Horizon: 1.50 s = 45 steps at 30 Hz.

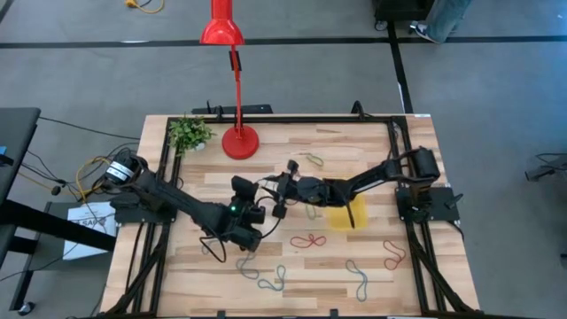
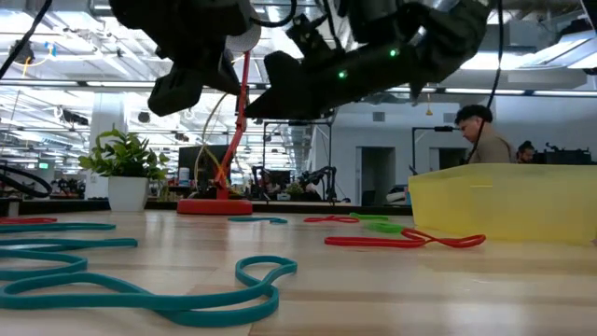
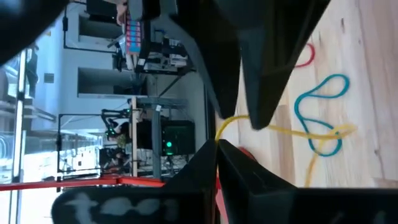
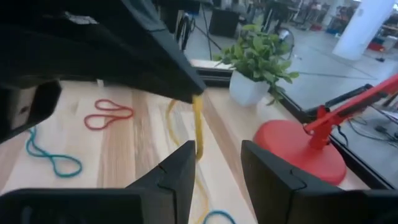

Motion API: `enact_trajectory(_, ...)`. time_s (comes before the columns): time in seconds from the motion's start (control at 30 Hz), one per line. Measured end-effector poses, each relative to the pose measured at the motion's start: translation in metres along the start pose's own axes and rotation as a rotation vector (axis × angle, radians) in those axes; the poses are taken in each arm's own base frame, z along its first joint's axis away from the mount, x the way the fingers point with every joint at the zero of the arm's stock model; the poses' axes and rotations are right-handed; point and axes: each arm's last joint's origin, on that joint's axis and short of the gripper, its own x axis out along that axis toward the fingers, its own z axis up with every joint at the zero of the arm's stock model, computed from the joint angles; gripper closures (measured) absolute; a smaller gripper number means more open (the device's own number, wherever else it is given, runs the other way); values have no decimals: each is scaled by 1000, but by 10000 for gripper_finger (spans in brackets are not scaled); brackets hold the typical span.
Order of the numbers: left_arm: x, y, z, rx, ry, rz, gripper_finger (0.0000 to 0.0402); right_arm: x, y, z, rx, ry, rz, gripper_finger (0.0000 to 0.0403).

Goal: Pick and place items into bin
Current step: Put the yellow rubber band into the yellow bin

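Floor: smooth grey concrete floor point(image 1: 292, 66) all around the table, crossed by dark straight lines.
Table: pale wooden plank tabletop point(image 1: 310, 270) edged by a black metal frame point(image 1: 403, 142).
Lamp: red desk lamp with a round red base point(image 1: 240, 142), thin red stem and red conical shade point(image 1: 221, 27), standing at the table's far edge.
Plant: small green leafy plant in a white pot point(image 2: 124, 175), at the far corner just beside the lamp base.
Side furniture: dark desk edge point(image 1: 13, 155) left of the table, loose cables beside it.
Room: open workshop hall with white ceiling strip lights point(image 2: 75, 70), a white pillar point(image 4: 367, 25) and shelving.
People: at least 2 people standing far behind the table.
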Motion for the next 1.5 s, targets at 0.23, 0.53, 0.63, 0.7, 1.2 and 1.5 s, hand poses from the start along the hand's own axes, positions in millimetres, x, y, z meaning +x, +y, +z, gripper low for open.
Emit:
enact_trajectory(0.23, -1, 0, 1, -10, -6, 2, 401, 5, -7, 3, 29, -46, 64, 281)
enact_trajectory(0.53, -1, 0, 0, 0, -5, 8, 401, 6, -8, 3, 35, -38, 65, 373)
enact_trajectory(0.63, 0, -2, 0, 2, -5, -52, 401, 6, -9, 1, 13, -27, 61, 392)
enact_trajectory(0.7, 1, -2, 0, -1, -5, -104, 402, 6, -9, 1, 12, -27, 56, 392)
enact_trajectory(1.2, 36, 9, -7, -87, 96, -192, 311, 5, -7, -17, 98, 163, 27, 401)
enact_trajectory(1.5, 53, 13, -14, -15, 142, -322, 295, -36, 8, 8, -92, 358, -341, 402)
